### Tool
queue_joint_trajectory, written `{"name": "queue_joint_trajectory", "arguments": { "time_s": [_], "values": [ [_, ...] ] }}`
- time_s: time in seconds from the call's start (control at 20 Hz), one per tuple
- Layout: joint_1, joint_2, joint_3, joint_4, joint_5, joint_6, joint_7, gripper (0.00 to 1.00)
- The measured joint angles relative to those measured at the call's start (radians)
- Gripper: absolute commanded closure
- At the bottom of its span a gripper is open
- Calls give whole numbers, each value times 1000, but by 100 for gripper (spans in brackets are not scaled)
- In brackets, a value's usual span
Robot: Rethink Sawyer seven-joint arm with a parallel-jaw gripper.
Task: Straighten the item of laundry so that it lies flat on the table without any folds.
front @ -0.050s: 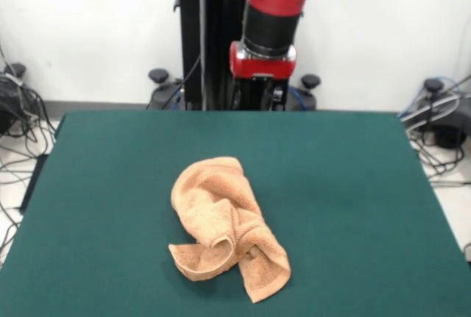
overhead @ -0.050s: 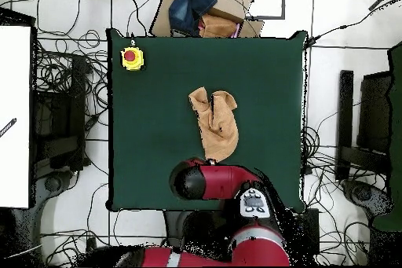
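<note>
the towel point(front @ -0.050s: 227, 227) is lying crumpled mid-tabletop point(front @ -0.050s: 353, 184), its near end twisted; likely soft, light, limp; the free bottom corner is offering a grip; end effector point(front @ -0.050s: 257, 98) state: open, empty, above the table.

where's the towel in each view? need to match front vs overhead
Front view: the towel lies crumpled on the green table, a little left of centre, towards the bottom edge.
Overhead view: the towel sits near the table's centre, just above the red arm.
Shared landmark: the red arm, beyond the towel's rounded end in both.
</note>
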Motion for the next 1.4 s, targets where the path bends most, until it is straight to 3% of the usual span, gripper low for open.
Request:
{"name": "queue_joint_trajectory", "arguments": {
  "time_s": [0.3,1.4],
  "values": [
    [13,25,0,-64,23,10,0,0],
    [-27,126,0,-145,26,10,0,0]
  ]
}}
